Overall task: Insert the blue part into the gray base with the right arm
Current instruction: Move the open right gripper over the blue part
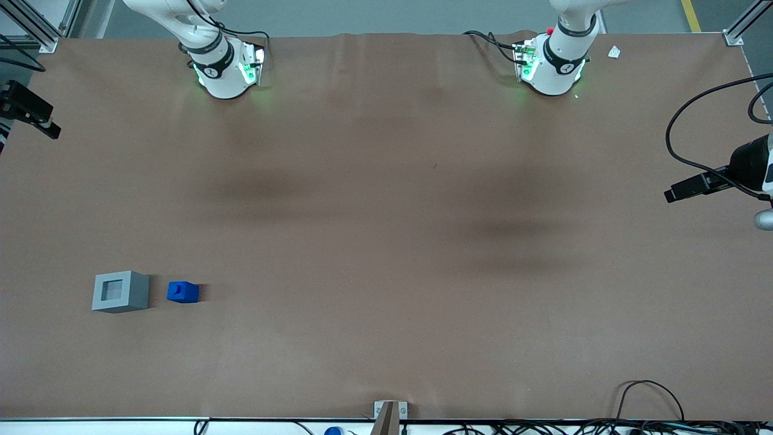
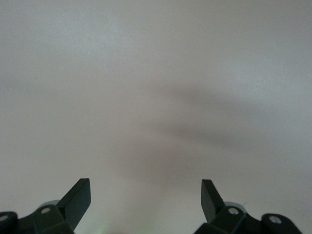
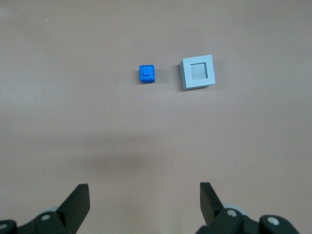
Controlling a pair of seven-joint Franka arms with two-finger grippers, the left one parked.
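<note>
The blue part (image 1: 183, 292) stands on the brown table, beside the gray base (image 1: 140, 291) with a small gap between them. Both lie toward the working arm's end of the table and nearer to the front camera than the arm bases. The base's square hollow faces up and is empty. In the right wrist view the blue part (image 3: 146, 74) and the gray base (image 3: 197, 84) look small and far below. My right gripper (image 3: 145, 187) is open and empty, held high above the table, well away from both. The right arm's base (image 1: 223, 66) shows in the front view.
The brown table cover (image 1: 386, 241) spans the whole view. A metal bracket (image 1: 389, 414) and loose black cables (image 1: 652, 405) sit at the table's front edge. A small white scrap (image 1: 614, 52) lies near the parked arm's base.
</note>
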